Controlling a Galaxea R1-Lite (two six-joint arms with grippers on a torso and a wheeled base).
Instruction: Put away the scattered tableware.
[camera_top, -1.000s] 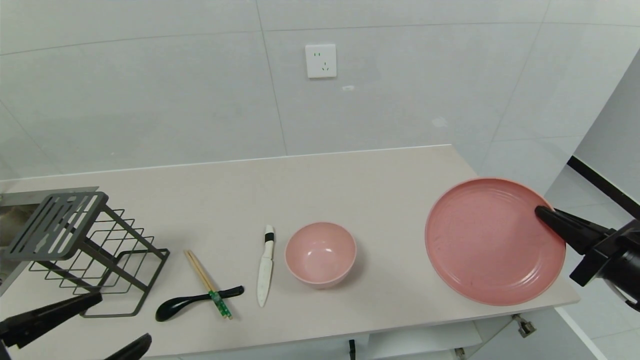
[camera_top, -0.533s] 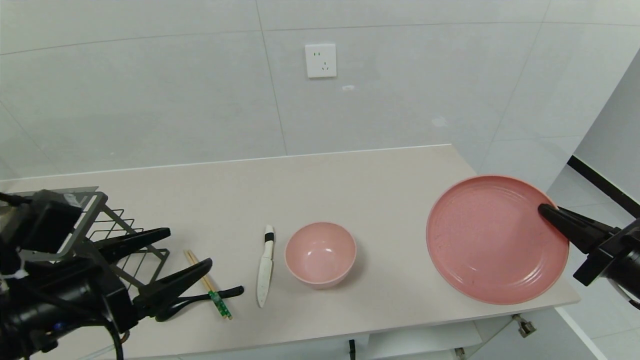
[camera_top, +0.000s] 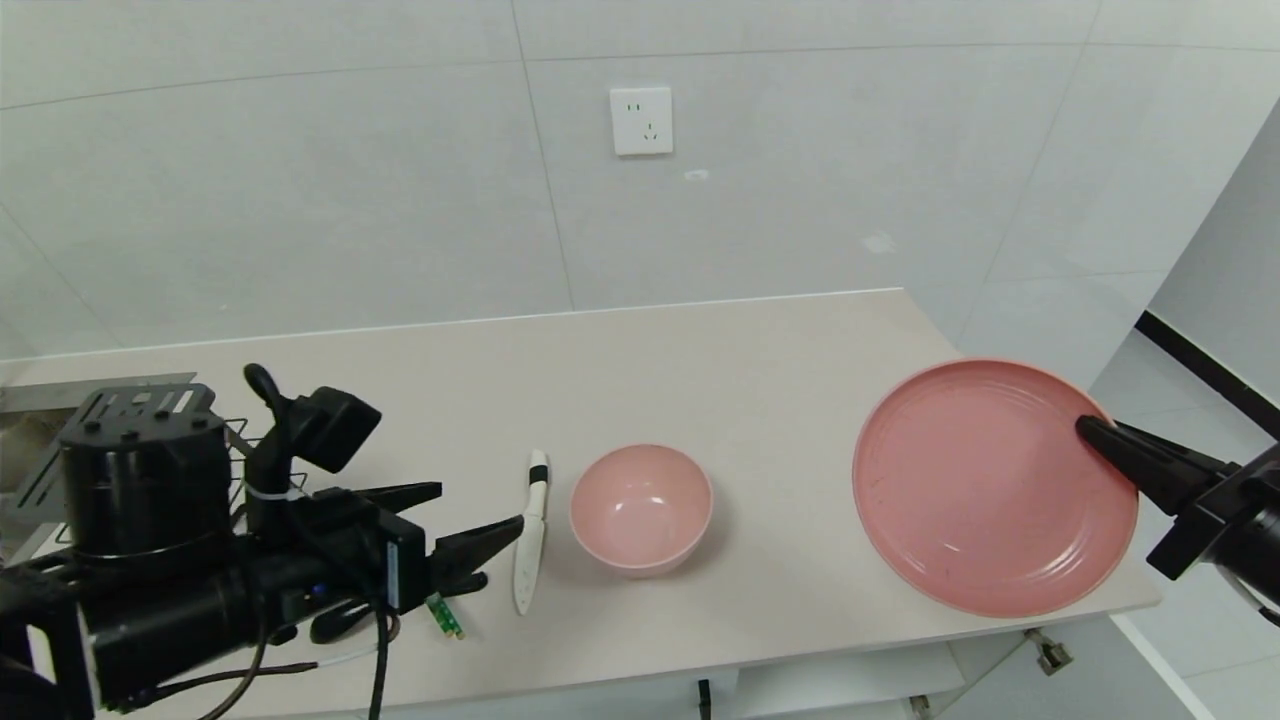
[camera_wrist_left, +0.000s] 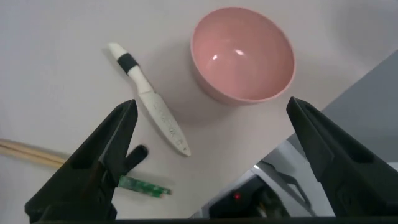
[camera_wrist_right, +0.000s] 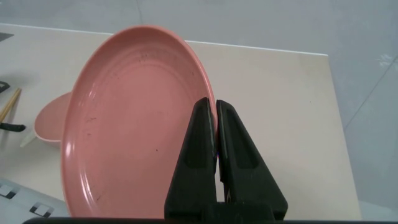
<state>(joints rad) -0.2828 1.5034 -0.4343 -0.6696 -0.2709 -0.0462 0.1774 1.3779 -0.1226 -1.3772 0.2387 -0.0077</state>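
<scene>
A large pink plate (camera_top: 980, 490) (camera_wrist_right: 130, 118) is tilted at the counter's right end, with my right gripper (camera_top: 1085, 428) (camera_wrist_right: 213, 107) shut on its right rim. A pink bowl (camera_top: 640, 505) (camera_wrist_left: 242, 53) stands mid-counter. To its left lies a white knife (camera_top: 530, 540) (camera_wrist_left: 152, 106) with a black band. My left gripper (camera_top: 480, 510) (camera_wrist_left: 211, 109) hangs open just left of the knife, above the counter. Under it lie chopsticks (camera_top: 443, 615) (camera_wrist_left: 31, 152) and a black spoon (camera_top: 468, 581), both partly hidden by the arm.
A dark wire rack (camera_top: 30, 485) stands at the counter's left end, mostly covered by my left arm. The plate overhangs the counter's right edge (camera_top: 1140, 600). Bare counter stretches behind the bowl to the tiled wall with its socket (camera_top: 641, 121).
My left arm moved in from the lower left corner and swung right, its open gripper now beside the knife and the arm covering the rack. The plate shifted only slightly in the right gripper.
</scene>
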